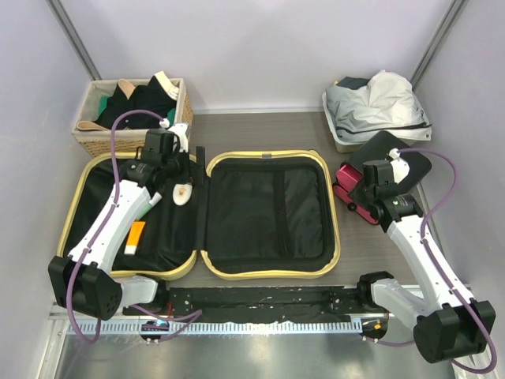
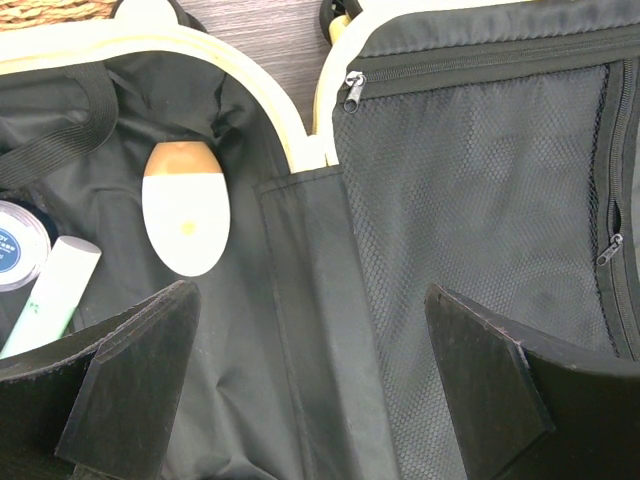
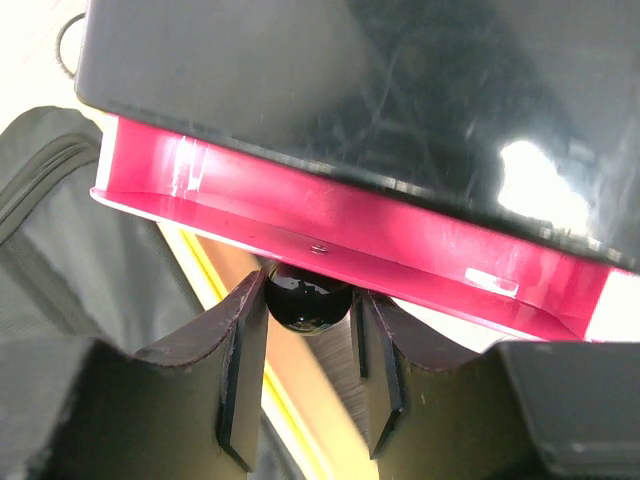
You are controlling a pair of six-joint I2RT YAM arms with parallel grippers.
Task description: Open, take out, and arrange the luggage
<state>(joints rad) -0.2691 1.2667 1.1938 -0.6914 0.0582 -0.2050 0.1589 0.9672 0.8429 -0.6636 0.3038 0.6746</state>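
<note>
Nearest the left wrist camera, the left tool (image 2: 310,295) hangs with its fingers wide apart and nothing between them, over the hinge strip of the open luggage (image 1: 260,221), which lies flat on the tabletop (image 1: 260,130). An oval white-and-tan piece (image 2: 185,210) rests in the left half, ahead and to the left of that tool. Its long axis runs away from the fingers, so they would span its narrow width. The left arm is the nearer one. The right tool (image 3: 308,300), off the case's right side, is clamped on a glossy black round part (image 3: 305,300) under the red-and-black box (image 3: 350,240), possibly a knob. A white tube (image 2: 50,290) and round tin (image 2: 20,245) are cut off at the frame edge, and the arm hides part of the left half from above.
</note>
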